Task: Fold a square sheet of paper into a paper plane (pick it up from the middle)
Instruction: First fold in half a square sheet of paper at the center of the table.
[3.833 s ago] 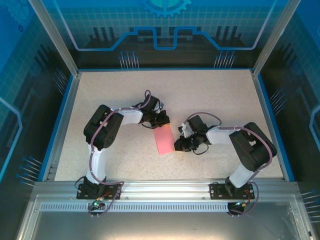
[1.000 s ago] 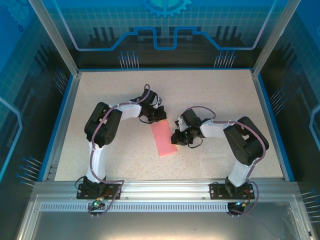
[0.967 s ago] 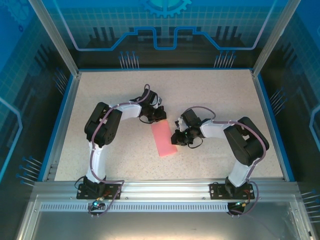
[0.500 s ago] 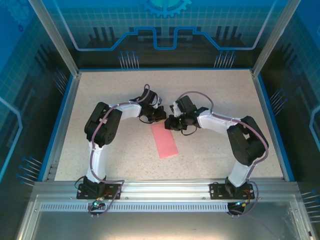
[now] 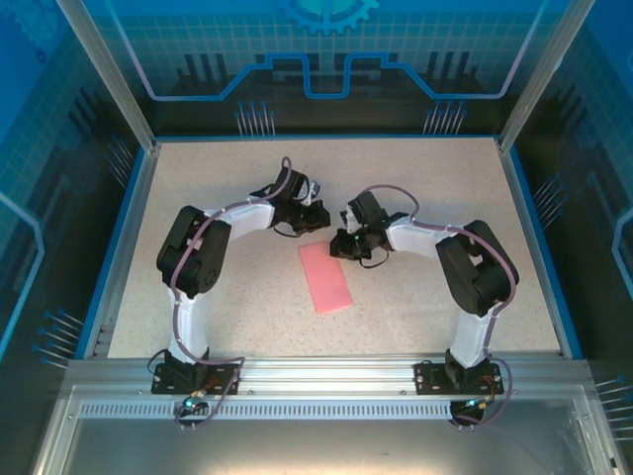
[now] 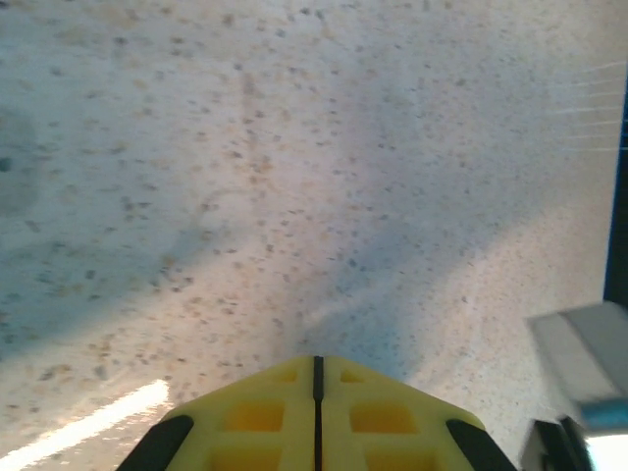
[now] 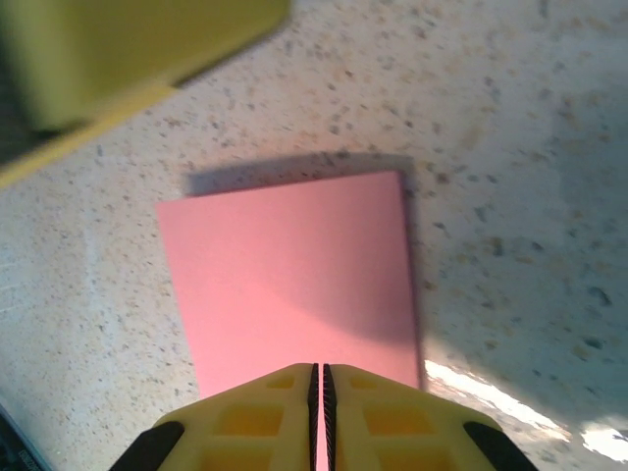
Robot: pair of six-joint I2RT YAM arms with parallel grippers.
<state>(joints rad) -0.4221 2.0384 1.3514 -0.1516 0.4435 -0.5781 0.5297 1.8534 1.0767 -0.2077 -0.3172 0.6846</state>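
Two hands have moved. My left gripper, shut tight and holding nothing, has pulled off the thin pink-red folded sheet of paper and hangs over the speckled table. My right gripper, slightly open, has swung to the sheet's end, which lies flat just under its tips. I think this fold is done and the next one can start.

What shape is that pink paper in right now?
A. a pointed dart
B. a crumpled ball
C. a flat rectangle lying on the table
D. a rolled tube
C: the pink paper lies flat on the speckled table as a straight-edged rectangle, with no point or wings.
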